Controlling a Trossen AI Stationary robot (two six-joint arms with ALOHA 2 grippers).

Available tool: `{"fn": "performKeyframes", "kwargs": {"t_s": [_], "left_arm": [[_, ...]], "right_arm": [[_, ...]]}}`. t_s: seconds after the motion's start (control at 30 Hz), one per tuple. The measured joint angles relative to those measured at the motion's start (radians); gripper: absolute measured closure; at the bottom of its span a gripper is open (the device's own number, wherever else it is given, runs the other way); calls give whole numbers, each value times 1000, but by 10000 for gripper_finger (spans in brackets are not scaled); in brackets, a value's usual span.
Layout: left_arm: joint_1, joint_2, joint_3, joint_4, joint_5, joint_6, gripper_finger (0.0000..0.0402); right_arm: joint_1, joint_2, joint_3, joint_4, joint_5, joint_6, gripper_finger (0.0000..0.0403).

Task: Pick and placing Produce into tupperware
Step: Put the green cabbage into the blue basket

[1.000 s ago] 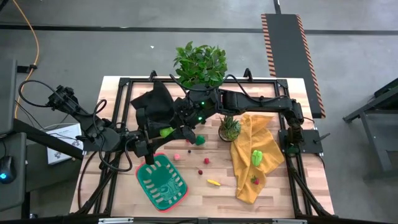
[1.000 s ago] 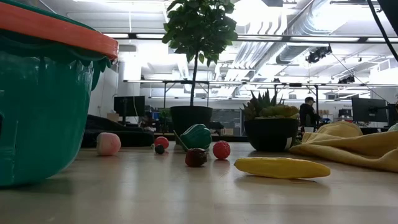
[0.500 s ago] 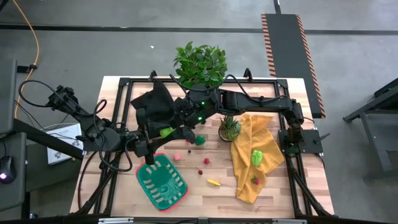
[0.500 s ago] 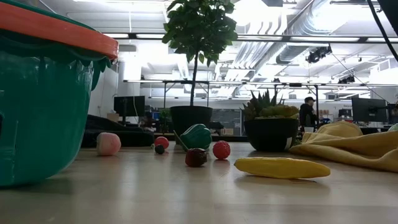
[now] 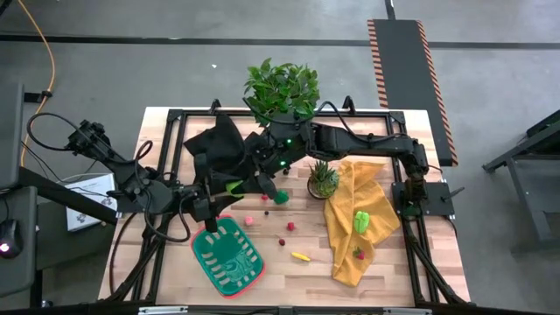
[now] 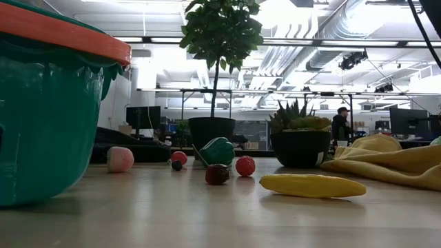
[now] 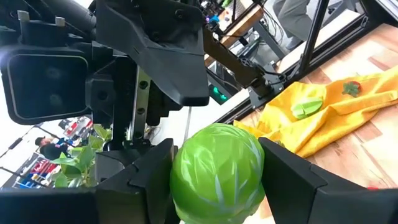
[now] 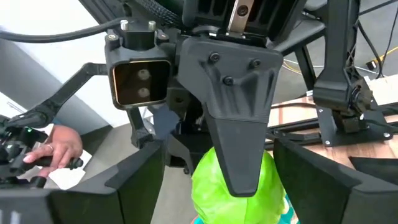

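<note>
Left gripper (image 7: 214,186): clenched on the green toy cabbage (image 7: 217,171), held in the air just beyond the tupperware's (image 5: 227,258) far rim.
Right gripper (image 8: 217,186): fingers spread wide either side of the cabbage, released, facing the left gripper.
Tupperware: on the table, near edge.
Loose produce: yellow banana (image 6: 311,185), red and pink pieces right of the tupperware; more on the yellow cloth (image 5: 359,229).
</note>
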Motion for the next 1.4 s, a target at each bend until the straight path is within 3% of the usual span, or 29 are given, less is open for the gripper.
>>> {"fn": "performKeyframes", "kwargs": {"t_s": [1.07,1.4], "left_arm": [[-3,-2,2,-29,-4,-3,207],[-109,-2,3,-46,-78,-16,205]], "right_arm": [[-21,-17,-4,-7,-10,23,116],[-29,-34,-5,-8,-9,26,116]]}}
